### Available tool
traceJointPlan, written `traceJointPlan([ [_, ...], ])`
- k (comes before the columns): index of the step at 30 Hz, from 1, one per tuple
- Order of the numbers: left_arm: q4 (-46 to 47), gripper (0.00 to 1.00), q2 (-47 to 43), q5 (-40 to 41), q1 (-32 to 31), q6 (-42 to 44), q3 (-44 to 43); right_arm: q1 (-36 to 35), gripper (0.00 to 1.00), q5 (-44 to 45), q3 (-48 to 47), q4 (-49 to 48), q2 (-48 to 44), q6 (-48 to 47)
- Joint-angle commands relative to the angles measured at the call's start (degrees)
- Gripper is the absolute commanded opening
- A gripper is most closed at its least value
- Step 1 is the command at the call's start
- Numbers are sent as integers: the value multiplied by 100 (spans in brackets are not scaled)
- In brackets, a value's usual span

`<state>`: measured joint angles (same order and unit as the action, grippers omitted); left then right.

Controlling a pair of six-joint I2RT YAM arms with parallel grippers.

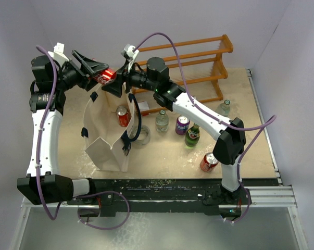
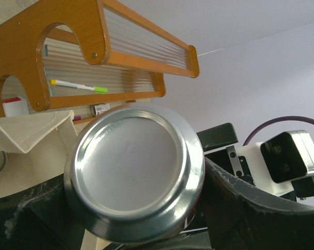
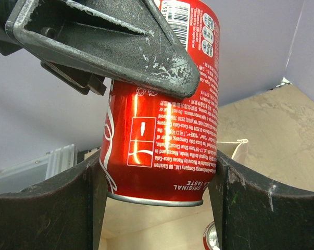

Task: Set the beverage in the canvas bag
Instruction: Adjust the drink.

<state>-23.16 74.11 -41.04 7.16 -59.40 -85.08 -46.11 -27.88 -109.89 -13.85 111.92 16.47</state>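
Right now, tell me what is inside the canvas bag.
The canvas bag gapes open, showing bare cream lining. A red can stands at its right wall; inside or just outside, I cannot tell. The near wall covers the bottom. The cola can is not inside yet.

The red printed metal drink can (image 3: 162, 146) is glossy with streaked highlights, and its bare base is shiny silver. The black plastic fingers (image 3: 261, 208) of the right end effector (image 3: 158, 174) look matt and scuffed whitish. The cream canvas bag (image 1: 102, 133) is matt woven cloth. The orange-brown wooden rack (image 2: 68, 21) has smooth satin varnish. The beige worktop (image 1: 245, 114) looks matt and speckled.
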Motion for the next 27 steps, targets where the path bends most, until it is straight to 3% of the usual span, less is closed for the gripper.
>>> traceJointPlan([
  [1,178,82,-268,60,128,113,122,92,0,341,-191,-938,-605,131],
  [4,131,90,-309,92,128,184,237,89,0,372,-221,-953,-610,142],
  [18,-12,99,-471,220,128,596,700,101,0,414,-339,-739,-549,15],
  [27,-158,99,-557,333,137,878,921,102,0,380,-316,-665,-574,-22],
])
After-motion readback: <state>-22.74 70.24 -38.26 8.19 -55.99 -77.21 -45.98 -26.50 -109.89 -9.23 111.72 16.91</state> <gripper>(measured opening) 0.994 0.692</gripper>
